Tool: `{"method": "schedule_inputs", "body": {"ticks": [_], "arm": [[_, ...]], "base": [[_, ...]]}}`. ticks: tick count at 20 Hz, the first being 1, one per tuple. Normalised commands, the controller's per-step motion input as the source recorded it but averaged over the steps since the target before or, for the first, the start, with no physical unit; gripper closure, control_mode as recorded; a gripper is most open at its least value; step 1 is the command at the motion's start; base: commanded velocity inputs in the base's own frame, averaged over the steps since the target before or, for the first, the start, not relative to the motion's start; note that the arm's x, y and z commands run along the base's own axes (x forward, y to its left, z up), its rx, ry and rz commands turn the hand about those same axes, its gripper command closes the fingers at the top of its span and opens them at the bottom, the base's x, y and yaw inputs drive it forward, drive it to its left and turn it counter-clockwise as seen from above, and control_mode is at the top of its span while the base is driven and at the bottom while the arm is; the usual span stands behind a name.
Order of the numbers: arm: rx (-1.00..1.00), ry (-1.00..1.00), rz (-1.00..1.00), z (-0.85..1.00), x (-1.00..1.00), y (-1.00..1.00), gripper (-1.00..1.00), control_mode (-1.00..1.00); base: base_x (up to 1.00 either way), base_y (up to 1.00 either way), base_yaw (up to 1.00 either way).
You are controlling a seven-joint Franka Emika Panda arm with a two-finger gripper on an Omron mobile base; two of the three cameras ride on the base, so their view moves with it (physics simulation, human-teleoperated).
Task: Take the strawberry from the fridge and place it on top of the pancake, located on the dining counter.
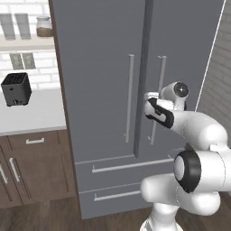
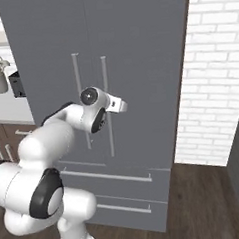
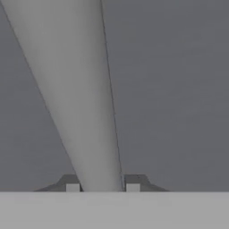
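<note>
The fridge is seen straight ahead with the left door shut and the right door only slightly ajar, so the strawberry, the pancake and the dining counter cannot be located. The gripper is pressed up to the right door, where its two fingertips are clamped on either side of that door's long silver handle, at about mid-height of the bar. A white wall counter carrying a black toaster lies to the left of the fridge, and a white brick wall stands to its right.
</note>
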Motion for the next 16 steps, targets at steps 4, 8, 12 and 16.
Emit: {"method": "schedule_inputs", "body": {"ticks": [4,8,12,16], "arm": [[0.16,0.0,0.0,0.21,-0.94,-0.81,1.0,-1.0],[0.18,0.0,0.0,0.26,-0.86,-0.95,1.0,-1.0],[0.2,0.0,0.0,0.28,-0.7,-0.98,1.0,-1.0],[0.17,0.0,0.0,0.28,-0.85,-0.98,-1.0,-1.0]], "base": [[0.0,0.0,0.0],[0.0,0.0,0.0],[0.0,0.0,0.0],[0.0,0.0,0.0]]}}
